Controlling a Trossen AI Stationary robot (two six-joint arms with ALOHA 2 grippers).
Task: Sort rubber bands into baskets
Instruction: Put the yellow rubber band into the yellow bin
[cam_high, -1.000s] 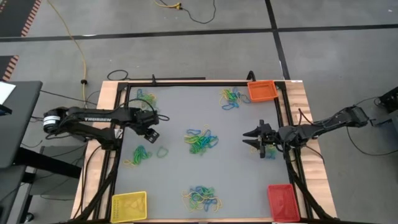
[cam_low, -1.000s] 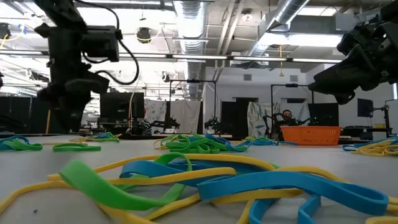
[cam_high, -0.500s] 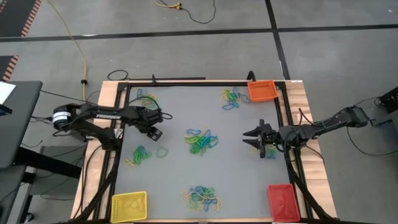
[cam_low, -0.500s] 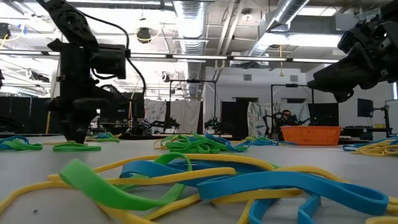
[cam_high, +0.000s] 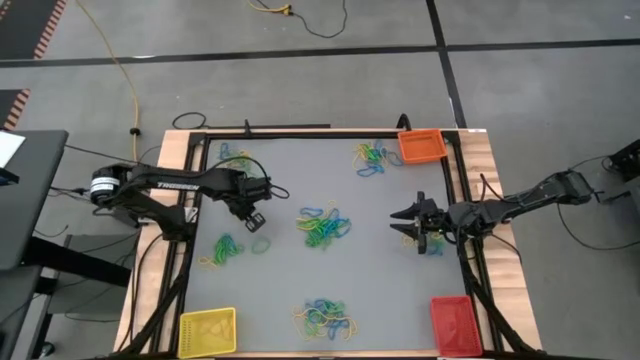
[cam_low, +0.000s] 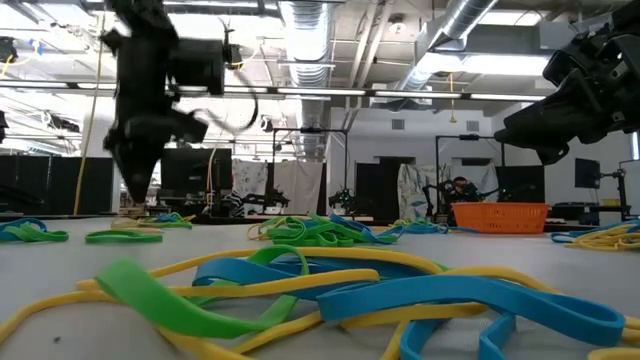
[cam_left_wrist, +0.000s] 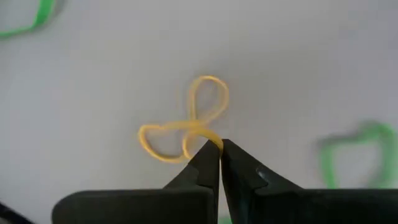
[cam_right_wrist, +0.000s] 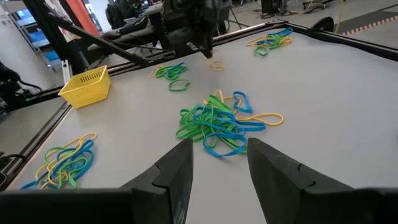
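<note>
Two dark two-finger grippers over a grey table top (cam_high: 280, 280) framed by black rails. Left gripper (cam_high: 256, 219), in the left half toward the far edge, fingers pressed together on a thin yellow rubber band (cam_left_wrist: 186, 127) twisted into a figure-eight and hanging above the surface, long axis running away from the fingertips. Open grey surface all around this band, one green loop (cam_left_wrist: 356, 154) near. Right gripper (cam_high: 402, 222) near the right edge at mid-depth, fingers (cam_right_wrist: 176, 171) parted and empty, aimed at the central tangle of yellow, green and blue rubber bands (cam_high: 324, 226). Further tangles near the far left corner (cam_high: 234, 154), beside the far edge (cam_high: 370, 158), near the left edge (cam_high: 222, 249) and at the near edge (cam_high: 324, 316). Small rectangular orange plastic basket (cam_high: 421, 146) in the far right corner, red one (cam_high: 452, 322) in the near right corner, yellow one (cam_high: 207, 331) in the near left corner; red basket just above the high view's lower border. Individual loops within tangles too small to separate.
</note>
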